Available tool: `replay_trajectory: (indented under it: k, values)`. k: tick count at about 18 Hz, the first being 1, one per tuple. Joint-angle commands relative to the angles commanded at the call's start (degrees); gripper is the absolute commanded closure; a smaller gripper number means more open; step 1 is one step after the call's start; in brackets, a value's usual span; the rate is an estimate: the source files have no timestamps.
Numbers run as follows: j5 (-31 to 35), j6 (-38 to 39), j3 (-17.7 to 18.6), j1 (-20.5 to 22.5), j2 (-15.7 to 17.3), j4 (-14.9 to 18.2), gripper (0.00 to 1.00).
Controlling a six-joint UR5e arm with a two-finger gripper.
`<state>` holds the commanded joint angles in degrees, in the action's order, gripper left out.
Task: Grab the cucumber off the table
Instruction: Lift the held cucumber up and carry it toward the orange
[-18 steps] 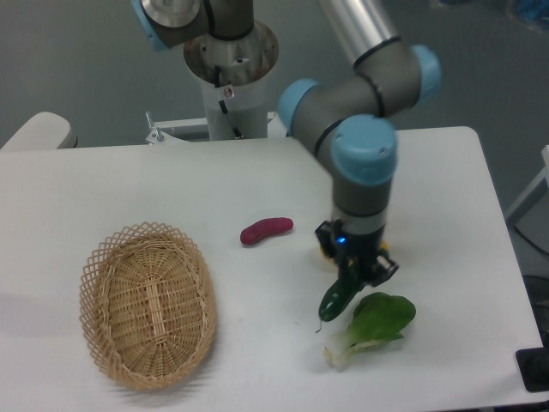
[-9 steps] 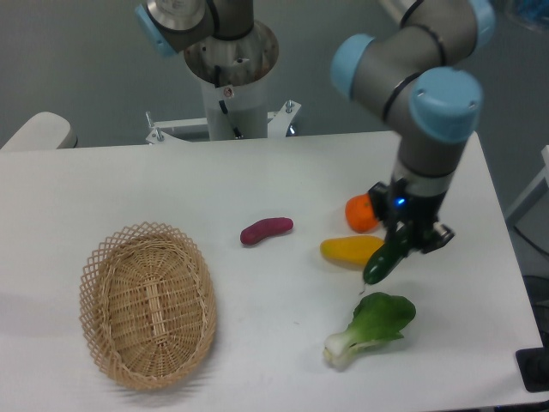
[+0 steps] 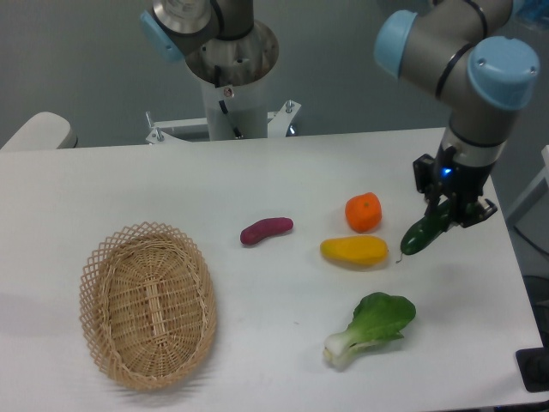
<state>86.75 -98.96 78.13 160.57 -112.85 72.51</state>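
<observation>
Fixed cam, only view. My claw (image 3: 452,215) sits right of frame centre, pinching the cucumber (image 3: 423,235) near its upper end, so the rest hangs down-left at a slant w/ the thin stem tip lowest. I judge it's off the table (image 3: 129,189): nothing seems to prop it but my fingers, tho I can't see the gap itself. Gripping one end, not the middle, explains the droop; weight pulls the free end down.

Cucumber is just right of the yellow fruit (image 3: 354,251) and below-right of the orange (image 3: 363,212), apart from both. Bok choy (image 3: 372,326) lies lower in frame, white base pointing lower left, well clear of what I hold. Purple sweet potato (image 3: 266,229) near frame centre, wicker basket (image 3: 147,305) lower left, both far from me and not part of this job.

Judgement: pick is basically done, grasp looks firm. Risk is the glossy skin slipping, since the hold is off-centre; best keep the wrist steady, no quick swings.
</observation>
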Motion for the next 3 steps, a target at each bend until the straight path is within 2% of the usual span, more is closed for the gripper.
replay_trajectory:
  k: [3]
  values:
    - [0.0, -0.79, -0.26, 0.18, -0.18, 0.0, 0.71]
